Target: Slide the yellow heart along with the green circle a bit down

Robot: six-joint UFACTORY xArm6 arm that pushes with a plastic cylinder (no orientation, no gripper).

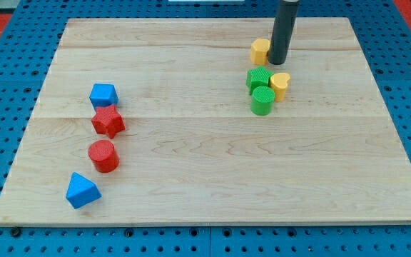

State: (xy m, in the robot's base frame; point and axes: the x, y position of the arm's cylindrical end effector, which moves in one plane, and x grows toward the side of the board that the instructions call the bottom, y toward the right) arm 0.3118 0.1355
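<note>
Yellow heart (pixel 280 85) sits toward the view's upper right of the tabletop (pixel 212 164), touching the green circle (pixel 262 101) at its lower left, with a second green block (pixel 257 77) just above the circle. My tip (pixel 277 62) rests just above the heart, beside a yellow block (pixel 260 51) on the view's left; there is no gripper to open or close, only the rod. That placement looks chosen so a downward stroke pushes heart and circle together.

My tip (pixel 276 62) low, rod upright
</note>
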